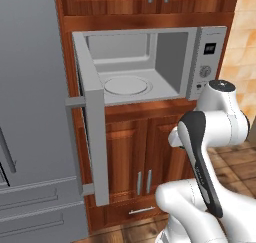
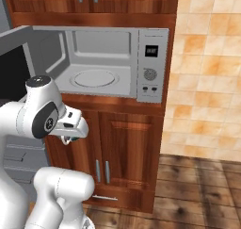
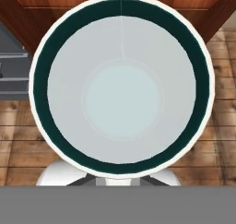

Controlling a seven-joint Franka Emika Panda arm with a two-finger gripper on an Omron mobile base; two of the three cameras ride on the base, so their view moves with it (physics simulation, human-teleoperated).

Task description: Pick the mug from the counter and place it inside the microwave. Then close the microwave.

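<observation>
The mug (image 3: 122,98) sits right under the hand camera: a pale round inside, a dark teal band and a white rim seen from above. My gripper (image 2: 71,138) is shut on the mug, and a small teal bit of it (image 2: 73,140) peeks out below the hand. The hand hangs in front of the wooden cabinet, lower than the microwave (image 1: 150,62) and left of its middle. The microwave stands open, its round turntable (image 2: 94,78) bare. Its door (image 1: 95,137) is swung out to the left. The counter is out of view.
A tall grey fridge (image 1: 30,112) stands left of the microwave. Brown wooden cabinet doors (image 2: 127,148) lie below it and a beige tiled wall (image 2: 207,82) to its right. The floor (image 2: 202,190) is dark wood planks. The open door juts toward my base.
</observation>
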